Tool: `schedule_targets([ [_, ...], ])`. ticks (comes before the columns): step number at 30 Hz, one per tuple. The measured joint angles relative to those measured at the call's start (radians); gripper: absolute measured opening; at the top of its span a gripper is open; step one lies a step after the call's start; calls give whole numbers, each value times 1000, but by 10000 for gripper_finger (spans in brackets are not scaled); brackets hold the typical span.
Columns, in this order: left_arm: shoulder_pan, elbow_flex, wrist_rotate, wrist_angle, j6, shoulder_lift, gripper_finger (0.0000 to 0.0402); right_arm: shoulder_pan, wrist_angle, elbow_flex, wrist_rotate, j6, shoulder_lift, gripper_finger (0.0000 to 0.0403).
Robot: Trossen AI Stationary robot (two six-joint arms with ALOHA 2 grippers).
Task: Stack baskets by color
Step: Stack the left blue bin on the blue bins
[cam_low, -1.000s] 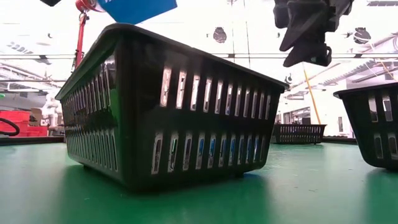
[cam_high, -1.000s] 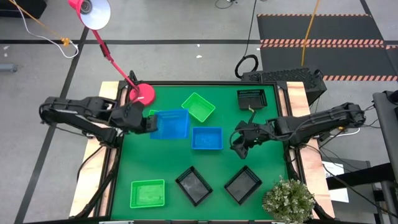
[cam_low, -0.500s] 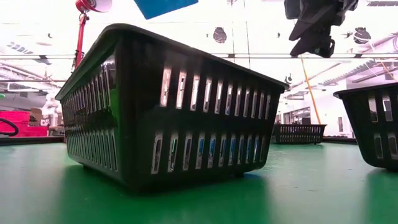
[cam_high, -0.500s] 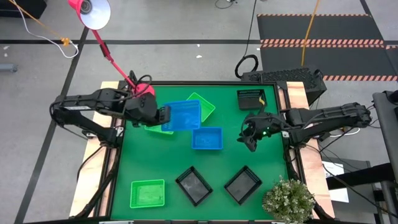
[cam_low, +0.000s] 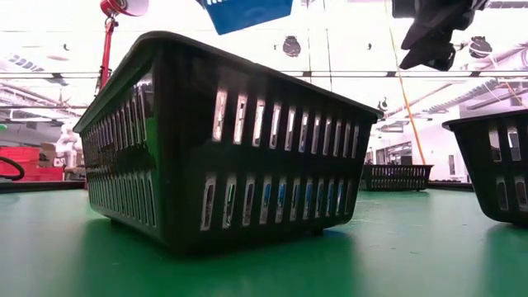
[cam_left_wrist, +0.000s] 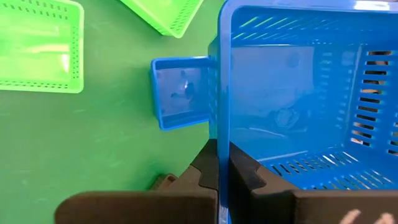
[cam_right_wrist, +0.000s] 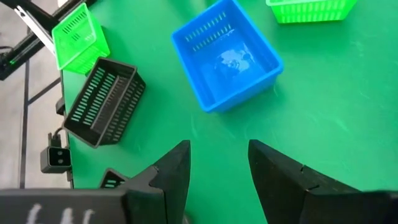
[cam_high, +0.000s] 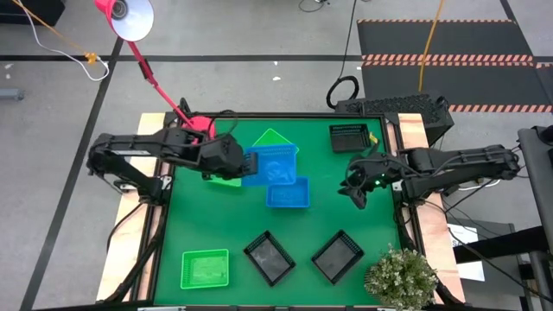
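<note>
My left gripper (cam_high: 244,162) is shut on a blue basket (cam_high: 273,163) and holds it in the air over the table's middle. Seen from above, it overlaps a second blue basket (cam_high: 289,195) lying on the mat. One green basket (cam_high: 273,136) shows behind the held one. Another green basket (cam_high: 225,179) lies below my left gripper, and a third (cam_high: 205,268) is at the near left. Black baskets stand at the near edge (cam_high: 270,257) (cam_high: 337,256) and at the far right (cam_high: 349,136). My right gripper (cam_high: 356,192) hangs open over the right side, with nothing between its fingers (cam_right_wrist: 171,171). My left gripper pinches the blue basket's wall (cam_left_wrist: 219,134) on the side toward the table's left. One finger (cam_left_wrist: 245,171) is inside the basket and one (cam_left_wrist: 204,174) is outside. The fingers come from the table's left, slanting down. The basket is lifted clear, with its open side up.
A red lamp base (cam_high: 200,130) stands at the far left corner, its pole leaning away over the floor. A potted plant (cam_high: 399,276) sits at the near right corner. Bare green mat (cam_high: 363,220) lies on the right side between the black baskets.
My left gripper has carried the blue basket toward the table's right edge, so it is now partly over the blue basket on the mat. It stays lifted. My right gripper has drawn back toward the right edge and risen a little, still open.
</note>
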Motion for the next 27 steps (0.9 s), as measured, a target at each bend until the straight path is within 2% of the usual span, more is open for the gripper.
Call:
schedule_targets([
  [9,14,0,-2,32,31,79,3,0,-52,0,0,-16,-36,155],
  [17,53,0,-31,62,122,148,3,0,-60,0,1,-23,-47,155],
  [27,83,-1,5,88,178,234,3,1,-102,0,4,-26,-67,155],
])
